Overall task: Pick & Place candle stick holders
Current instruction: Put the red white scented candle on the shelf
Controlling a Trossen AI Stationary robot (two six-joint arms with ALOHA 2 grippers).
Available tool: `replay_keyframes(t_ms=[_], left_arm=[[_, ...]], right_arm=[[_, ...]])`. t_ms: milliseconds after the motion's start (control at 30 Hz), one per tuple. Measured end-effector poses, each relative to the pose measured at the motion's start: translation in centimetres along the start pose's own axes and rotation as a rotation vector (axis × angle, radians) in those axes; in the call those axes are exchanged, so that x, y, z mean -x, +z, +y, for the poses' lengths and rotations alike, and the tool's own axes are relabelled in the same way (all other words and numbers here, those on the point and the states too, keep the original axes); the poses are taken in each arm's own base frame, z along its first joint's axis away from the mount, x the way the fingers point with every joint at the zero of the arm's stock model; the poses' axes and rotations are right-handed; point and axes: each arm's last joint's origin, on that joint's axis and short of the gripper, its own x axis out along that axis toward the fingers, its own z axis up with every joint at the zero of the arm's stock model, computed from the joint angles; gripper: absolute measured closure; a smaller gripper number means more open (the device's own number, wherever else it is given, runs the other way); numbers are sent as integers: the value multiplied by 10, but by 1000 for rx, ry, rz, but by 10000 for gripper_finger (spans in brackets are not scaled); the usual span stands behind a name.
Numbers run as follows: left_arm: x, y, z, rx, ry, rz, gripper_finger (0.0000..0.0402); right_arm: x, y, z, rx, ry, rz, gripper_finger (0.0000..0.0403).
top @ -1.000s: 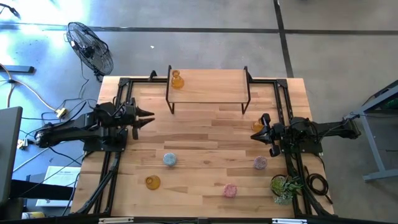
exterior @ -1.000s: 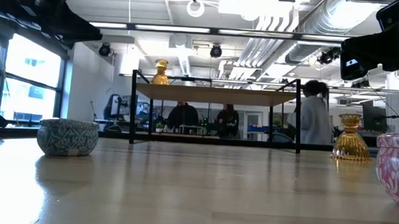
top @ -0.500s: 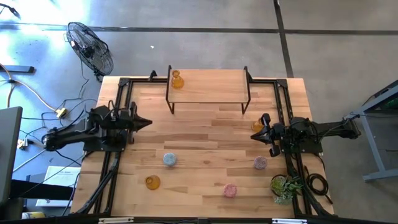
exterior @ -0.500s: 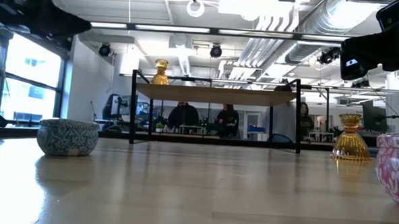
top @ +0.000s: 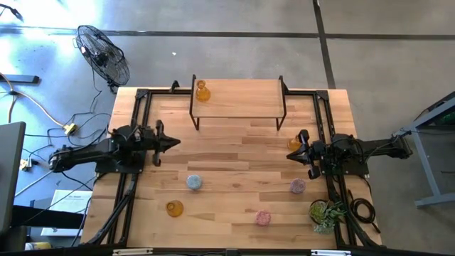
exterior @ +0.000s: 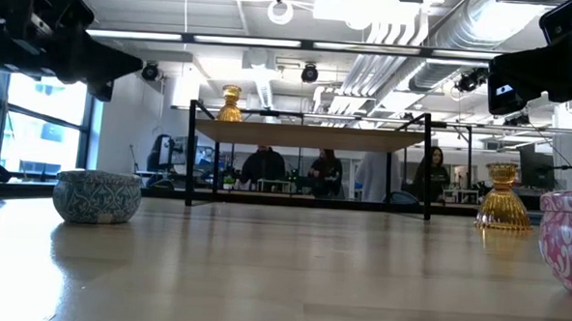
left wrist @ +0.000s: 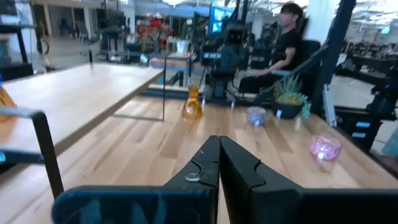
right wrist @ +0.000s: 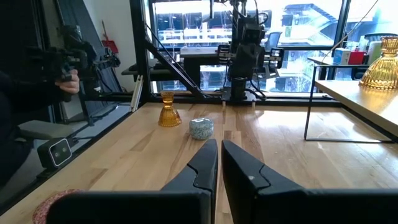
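One amber candle stick holder (top: 202, 91) stands on the shelf's top. A second amber holder (top: 294, 144) stands on the table just beside my right gripper (top: 293, 152), on its far side. A pale blue holder (top: 194, 183), a third amber holder (top: 174, 208) and two pink holders (top: 297, 186) (top: 263, 217) stand on the near half of the table. My left gripper (top: 176, 142) hangs over the left side of the table, clear of all of them. Both grippers are shut and empty, as their wrist views show (left wrist: 219, 155) (right wrist: 219, 152).
A low black-legged wooden shelf (top: 238, 107) stands at the table's far middle. A green potted plant (top: 325, 213) stands at the near right corner. Black frame rails (top: 321, 114) run along both sides of the table. People sit in the room beyond the table (exterior: 324, 172).
My left gripper has come a little down and toward the table's near edge, and it has turned about its wrist. The holders have stayed where they were.
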Motion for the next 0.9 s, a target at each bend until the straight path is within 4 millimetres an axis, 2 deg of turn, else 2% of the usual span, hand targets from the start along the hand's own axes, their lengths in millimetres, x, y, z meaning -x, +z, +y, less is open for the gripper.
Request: replay_keyframes(t_ms=[900], left_arm=[[0,-2,0,81,8,11,399]], right_arm=[[0,1,0,5,0,-12,386]])
